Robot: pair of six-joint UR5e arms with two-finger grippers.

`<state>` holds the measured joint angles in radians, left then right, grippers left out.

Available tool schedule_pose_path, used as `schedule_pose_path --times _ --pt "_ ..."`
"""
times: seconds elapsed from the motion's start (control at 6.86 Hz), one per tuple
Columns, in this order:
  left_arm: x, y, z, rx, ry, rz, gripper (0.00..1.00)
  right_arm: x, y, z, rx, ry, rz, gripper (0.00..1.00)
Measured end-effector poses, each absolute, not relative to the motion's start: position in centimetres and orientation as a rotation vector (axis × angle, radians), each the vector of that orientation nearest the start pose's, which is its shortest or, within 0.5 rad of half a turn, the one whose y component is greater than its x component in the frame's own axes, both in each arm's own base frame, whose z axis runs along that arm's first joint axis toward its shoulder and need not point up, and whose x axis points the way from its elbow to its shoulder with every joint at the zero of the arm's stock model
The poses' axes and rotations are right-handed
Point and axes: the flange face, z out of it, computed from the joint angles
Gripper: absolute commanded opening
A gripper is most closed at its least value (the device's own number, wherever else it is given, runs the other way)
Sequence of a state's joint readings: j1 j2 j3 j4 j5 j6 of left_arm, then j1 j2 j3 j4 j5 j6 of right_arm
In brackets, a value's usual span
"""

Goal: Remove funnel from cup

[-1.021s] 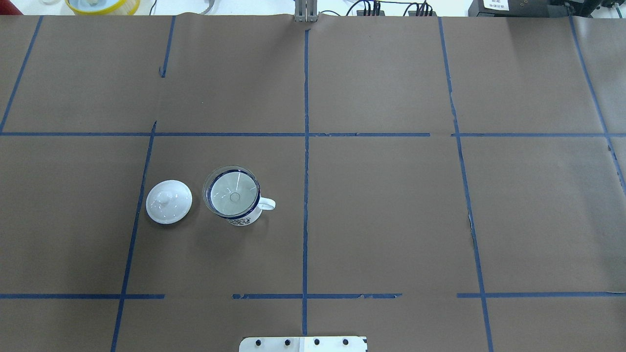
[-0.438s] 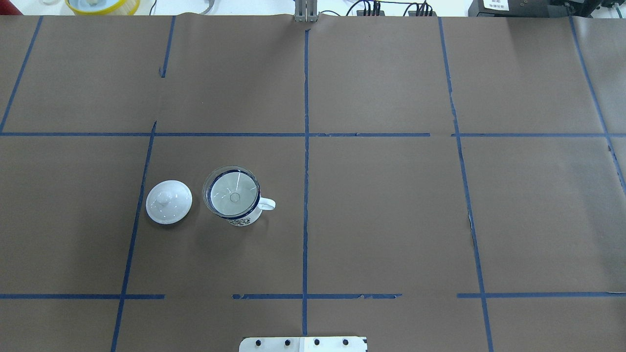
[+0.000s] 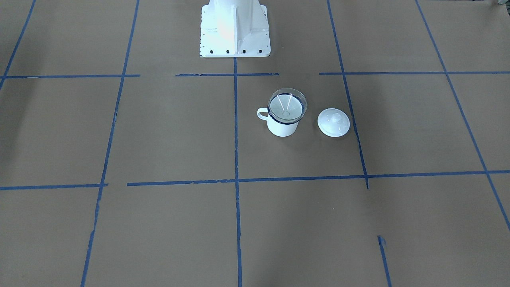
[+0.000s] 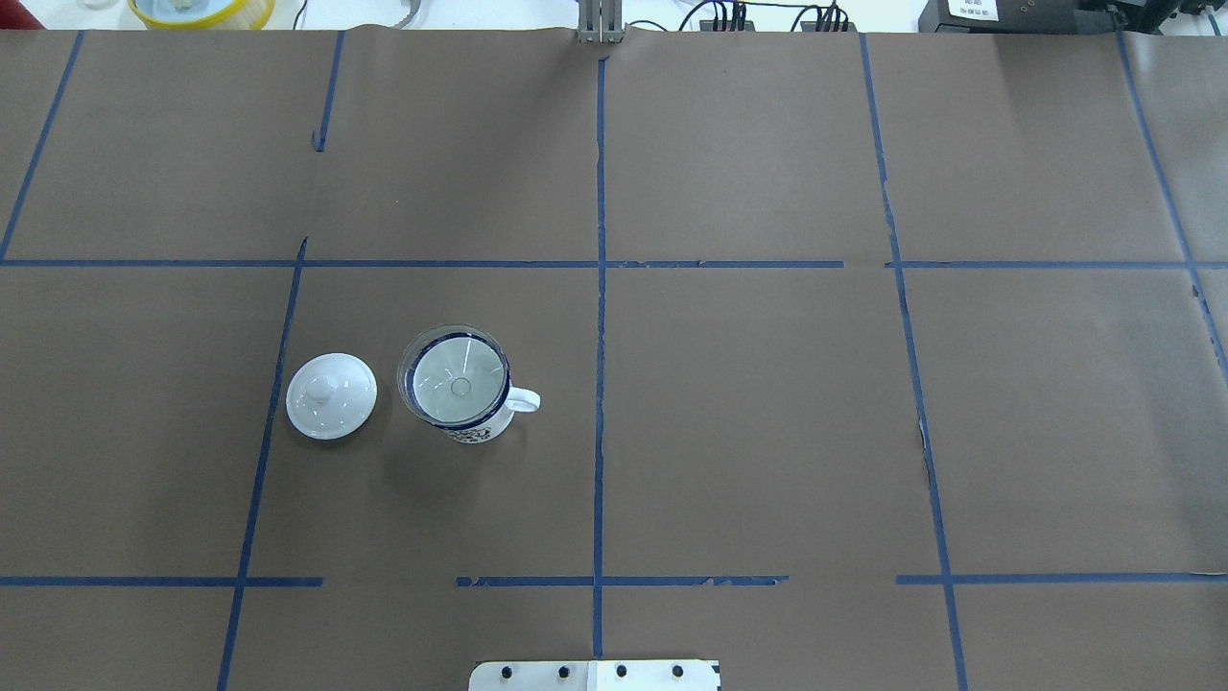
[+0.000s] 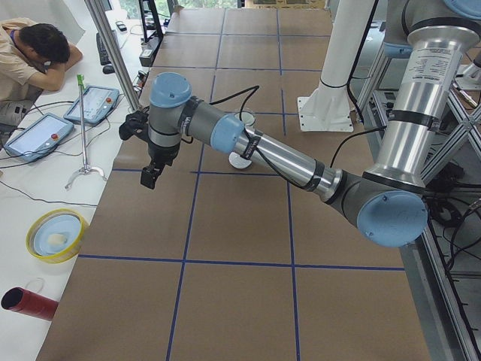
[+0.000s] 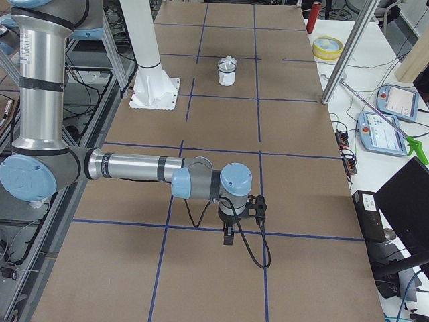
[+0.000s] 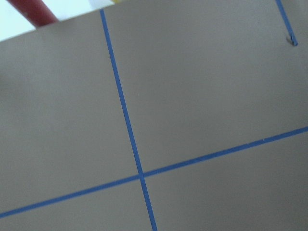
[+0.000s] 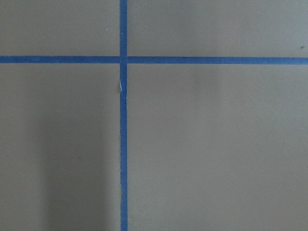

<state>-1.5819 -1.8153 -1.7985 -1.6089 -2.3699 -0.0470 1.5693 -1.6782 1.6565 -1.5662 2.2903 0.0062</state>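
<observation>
Clear funnel (image 4: 459, 379) sits bowl-up in the cup (image 3: 283, 128), resting on its blue rim, so I judge a straight lift would free it; lid (image 4: 331, 395) lies just beside, not touching, with the cup's handle on the far side; my left gripper (image 5: 150, 174) and right gripper (image 6: 229, 236) hang well off toward the table (image 4: 767, 432) ends; spread or pressed together, I cannot tell; open room all round

The view looks straight down on the brown table (image 8: 216, 144). One strip of blue tape, the vertical strip (image 8: 123, 168), runs from top edge to bottom edge, left of centre. A second, the horizontal strip (image 8: 216, 60), spans the full width in the upper part. The two cross at right angles. A soft shadow (image 8: 72, 187) darkens the lower left area.
</observation>
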Motion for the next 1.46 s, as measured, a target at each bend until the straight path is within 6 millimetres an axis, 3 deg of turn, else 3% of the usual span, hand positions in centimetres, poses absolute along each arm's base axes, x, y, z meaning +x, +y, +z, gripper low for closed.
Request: schedule_pose_path --times 0.15,0.29,0.73,0.88,1.17,1.31,1.46 --pt "-4.0 -57.2 37.9 0.482 0.871 0.129 1.00 6.7 -44.5 67.0 -0.019 -0.719 0.011 1.00" --pt "1.0 -56.9 35.3 0.456 0.950 0.141 1.00 6.7 -44.5 67.0 -0.019 -0.719 0.011 1.00" --pt "20.6 -55.2 25.1 0.180 1.099 -0.054 1.00 6.7 -44.5 67.0 -0.019 -0.719 0.010 1.00" --pt "27.1 -53.9 21.7 0.118 1.095 -0.117 1.00 6.7 -44.5 67.0 -0.019 -0.719 0.010 1.00" --pt "37.7 -50.2 15.4 -0.001 1.016 -0.218 1.00 6.7 -44.5 67.0 -0.019 -0.719 0.010 1.00" --pt "42.5 -48.3 13.8 -0.033 0.952 -0.255 1.00 6.7 -44.5 67.0 -0.019 -0.719 0.010 1.00" --pt "46.6 -46.9 13.8 -0.056 0.896 -0.277 1.00 6.7 -44.5 67.0 -0.019 -0.719 0.010 1.00"
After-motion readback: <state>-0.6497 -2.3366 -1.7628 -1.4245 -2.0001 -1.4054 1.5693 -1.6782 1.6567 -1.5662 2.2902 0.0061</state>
